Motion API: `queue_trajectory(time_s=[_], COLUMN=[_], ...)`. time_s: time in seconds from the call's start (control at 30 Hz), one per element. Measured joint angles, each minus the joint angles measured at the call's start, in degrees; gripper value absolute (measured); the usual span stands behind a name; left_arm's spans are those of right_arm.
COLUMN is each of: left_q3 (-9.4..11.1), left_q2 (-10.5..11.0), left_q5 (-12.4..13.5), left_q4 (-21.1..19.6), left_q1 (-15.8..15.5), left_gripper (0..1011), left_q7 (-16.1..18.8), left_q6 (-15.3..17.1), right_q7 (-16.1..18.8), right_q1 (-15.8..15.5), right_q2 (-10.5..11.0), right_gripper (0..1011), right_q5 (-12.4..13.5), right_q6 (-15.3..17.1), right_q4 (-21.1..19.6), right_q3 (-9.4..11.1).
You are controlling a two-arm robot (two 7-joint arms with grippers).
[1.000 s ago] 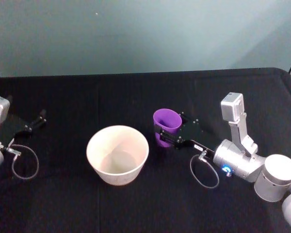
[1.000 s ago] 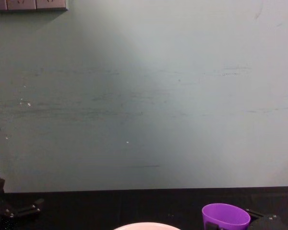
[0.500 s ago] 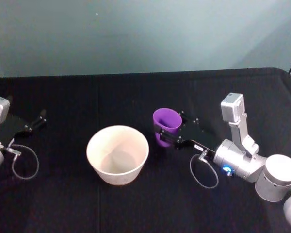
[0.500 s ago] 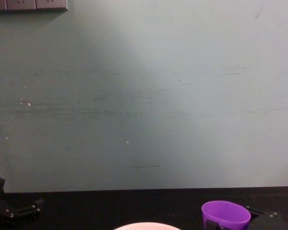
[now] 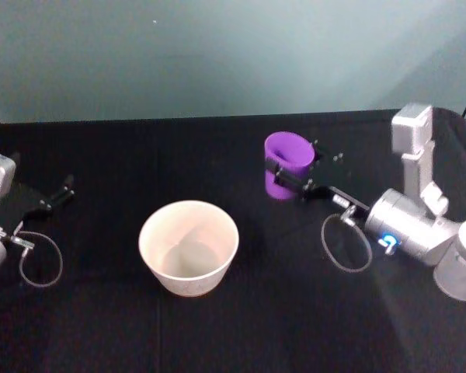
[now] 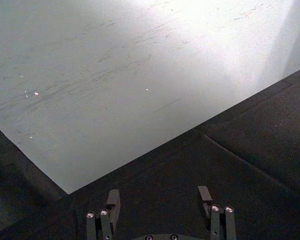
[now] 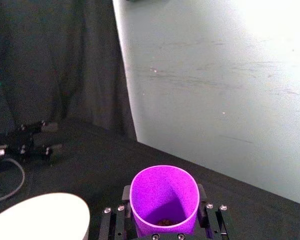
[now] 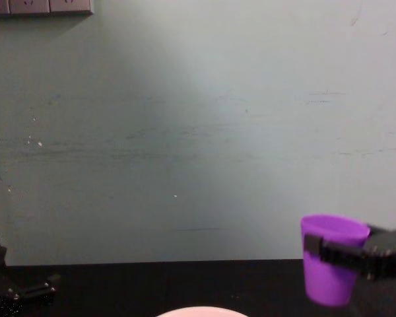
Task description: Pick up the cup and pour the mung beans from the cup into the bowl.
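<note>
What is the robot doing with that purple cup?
The right gripper is holding the cup upright, up off the black table. A few mung beans sit at its bottom. The bowl waits nearby on the robot's left side, with no beans in it yet. The left gripper rests open, far off.

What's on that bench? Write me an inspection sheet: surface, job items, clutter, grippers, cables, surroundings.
Surface: black cloth table, no spills seen.
Job's things: purple cup upright, right of and beyond the bowl; mung beans lie at the cup's bottom; none seen in the bowl.
Clutter: nothing seen.
Grippers: right gripper shut on the cup's wall; left gripper open, empty, parked at the table's left edge.
Cables: left cable loop and right cable loop, one by each arm, both apart from the bowl.
Surroundings: pale wall behind the table, socket plates high on it.
</note>
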Motion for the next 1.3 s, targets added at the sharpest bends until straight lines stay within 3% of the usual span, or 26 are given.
queue_trajectory(time_s=[0.23, 0.57, 0.83, 1.03, 1.3], left_q3=[0.00, 0.00, 0.00, 0.00, 0.00], left_q2=[0.00, 0.00, 0.00, 0.00, 0.00], left_q5=[0.00, 0.00, 0.00, 0.00, 0.00], left_q4=[0.00, 0.00, 0.00, 0.00, 0.00], left_q1=[0.00, 0.00, 0.00, 0.00, 0.00], left_gripper=[1012, 1011, 1012, 1011, 1012], left_q7=[0.00, 0.00, 0.00, 0.00, 0.00], left_q6=[0.00, 0.00, 0.00, 0.00, 0.00], right_q7=[-1.90, -5.06, -6.62, -7.82, -7.83], right_q1=[-0.39, 0.60, 1.61, 2.21, 2.20], right_q2=[2.56, 5.12, 6.70, 6.99, 7.00], right_gripper=[726, 726, 726, 726, 726], right_q5=[2.95, 5.21, 4.39, 2.95, 2.93], right_q6=[6.79, 11.70, 12.59, 12.81, 12.83], right_q4=[-6.28, -10.98, -13.36, -14.50, -14.46], right_q3=[1.42, 2.34, 1.51, 1.00, 0.97])
